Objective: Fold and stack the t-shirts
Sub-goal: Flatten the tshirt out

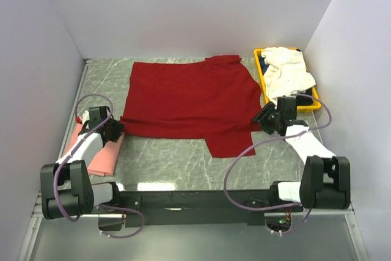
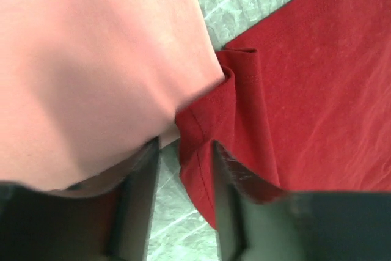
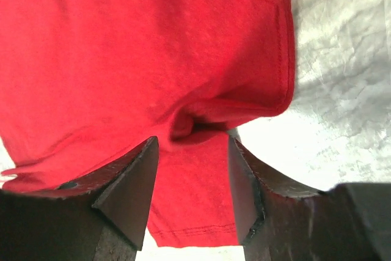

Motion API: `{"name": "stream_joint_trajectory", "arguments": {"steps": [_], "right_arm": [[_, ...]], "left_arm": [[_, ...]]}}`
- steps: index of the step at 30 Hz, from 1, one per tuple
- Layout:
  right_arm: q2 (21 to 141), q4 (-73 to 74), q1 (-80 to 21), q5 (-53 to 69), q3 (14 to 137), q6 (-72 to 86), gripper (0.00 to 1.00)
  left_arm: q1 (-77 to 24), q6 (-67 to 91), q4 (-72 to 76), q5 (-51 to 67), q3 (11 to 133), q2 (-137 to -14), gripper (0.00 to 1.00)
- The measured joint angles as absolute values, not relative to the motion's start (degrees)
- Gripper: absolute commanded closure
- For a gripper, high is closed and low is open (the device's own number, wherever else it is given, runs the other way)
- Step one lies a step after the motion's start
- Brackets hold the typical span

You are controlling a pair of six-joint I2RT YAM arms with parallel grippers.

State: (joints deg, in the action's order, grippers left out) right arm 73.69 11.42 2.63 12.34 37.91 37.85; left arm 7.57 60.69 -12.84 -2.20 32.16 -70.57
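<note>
Left wrist view puts your left gripper low over the near left corner of the dark red t-shirt, jaws apart, with the bunched hem lying loose between them and nothing pinched. The salmon-pink t-shirt crowds that same corner; you cannot tell whether it touches the red cloth or overlaps it. Your right gripper is likewise parted and holding nothing, straddling a ridge of red cloth at the shirt's near right side, just beside what looks like a sleeve pointing toward the arm bases. From above, the red shirt lies spread across the middle of the tabletop, the pink one sits folded at the left edge under your left arm, and the white t-shirt is heaped in the yellow bin at the far right. You appear to be early in folding the red shirt, and no fold shows yet. Next you would likely close both grippers on red cloth only, keep pink out of the left jaws, then lift evenly and carry the near edge across.
</note>
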Motion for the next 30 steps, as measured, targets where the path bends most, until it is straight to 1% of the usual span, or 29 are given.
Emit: {"name": "stream_joint_trajectory", "arguments": {"steps": [5, 6, 8, 9, 11, 12, 13, 18, 30], "right_arm": [[67.1, 11.5, -0.6, 9.7, 37.6, 37.6, 0.43], [66.5, 11.5, -1.5, 9.4, 37.6, 37.5, 0.43], [65.8, 11.3, -3.7, 9.0, 37.6, 37.4, 0.43], [65.8, 11.3, -4.8, 8.7, 37.6, 37.4, 0.43], [66.2, 11.3, -6.7, 8.4, 37.6, 37.4, 0.43], [66.5, 11.3, -7.3, 8.3, 37.6, 37.4, 0.43], [66.7, 11.2, -8.1, 8.2, 37.6, 37.5, 0.43], [68.2, 10.3, -10.5, 8.3, 37.6, 37.5, 0.43], [68.9, 9.5, -11.0, 8.4, 37.0, 37.5, 0.43]], "left_arm": [[7.6, 60.8, -13.7, -4.4, 32.2, -69.8, 0.46], [7.6, 60.9, -14.3, -5.1, 32.3, -70.0, 0.36], [7.6, 61.2, -15.0, -6.3, 32.3, -70.1, 0.27], [7.6, 61.6, -15.3, -7.0, 32.3, -70.0, 0.17], [7.6, 62.2, -15.7, -8.2, 32.3, -69.7, 0.13], [7.6, 62.5, -15.8, -8.8, 32.3, -69.5, 0.08], [7.6, 62.8, -16.2, -9.6, 32.3, -69.1, 0.06], [8.4, 63.8, -17.0, -11.7, 32.3, -68.9, 0.04], [12.7, 63.7, -17.0, -13.2, 35.3, -73.4, 0.04]]}}
